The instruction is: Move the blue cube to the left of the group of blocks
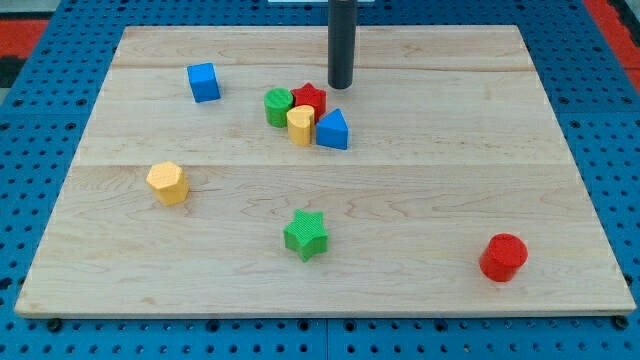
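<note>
Writing: I read no brand, label or lettering on anything here.
Bottom edge: the pale wooden board fills my view, resting on a blue pegboard surface; its near corners sit close to the frame's bottom edge.
Nearest right: a red cylinder block, alone, well apart from everything.
Nearest centre: a green star block, standing by itself.
Mid left: an orange-yellow hexagonal block, also alone.
Cluster: four blocks packed together near the board's upper middle — a blue triangular block on the view's right, a yellow rounded block in front, a green rounded block on the view's left, a red star block behind. The yellow one covers part of the red and green, so I can't settle their shapes fully.
Task block: the blue cube sits toward the view's upper left, already left of the cluster, clear of it.
My tip: down on the board just right of and behind the red star, close but whether touching I cannot tell.
Hand state: there's only a dark straight rod, holding nothing; its upper part is cut off by the frame's top.
Far corners: red material shows beyond the pegboard, too cropped to identify.
</note>
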Robot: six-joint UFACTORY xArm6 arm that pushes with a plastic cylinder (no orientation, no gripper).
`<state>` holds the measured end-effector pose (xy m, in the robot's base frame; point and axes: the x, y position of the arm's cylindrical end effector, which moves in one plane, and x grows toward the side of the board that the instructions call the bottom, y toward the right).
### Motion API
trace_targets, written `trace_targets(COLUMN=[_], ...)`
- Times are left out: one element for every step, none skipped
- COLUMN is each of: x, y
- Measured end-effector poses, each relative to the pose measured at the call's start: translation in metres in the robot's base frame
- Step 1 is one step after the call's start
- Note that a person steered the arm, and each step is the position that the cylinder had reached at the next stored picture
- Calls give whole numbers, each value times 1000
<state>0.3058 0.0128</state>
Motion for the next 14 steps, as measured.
trace_targets(x=[-21,-6,13,39,60,59,57,45,17,-25,-51,-40,11,29], y=[-74,-129,-153,-145,-113,-84,-77,-103,-81,-101,-173,-209,-209,-192])
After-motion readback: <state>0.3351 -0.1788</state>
